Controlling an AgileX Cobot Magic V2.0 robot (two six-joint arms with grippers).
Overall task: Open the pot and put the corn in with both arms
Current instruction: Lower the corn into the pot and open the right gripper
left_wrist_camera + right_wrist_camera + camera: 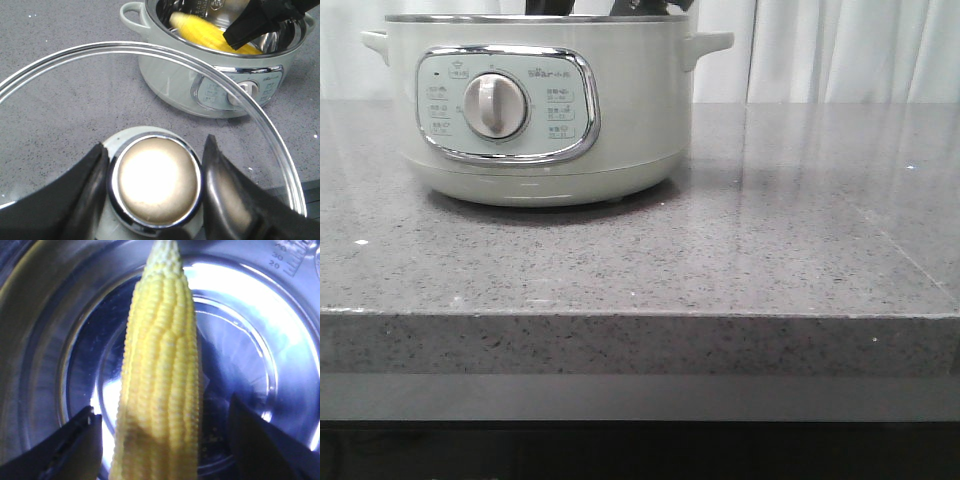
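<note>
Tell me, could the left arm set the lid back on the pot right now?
Probably not yet. The left hand grips the lid by its knob, clear of the pot, but the right hand sits in the pot's mouth over the corn.
</note>
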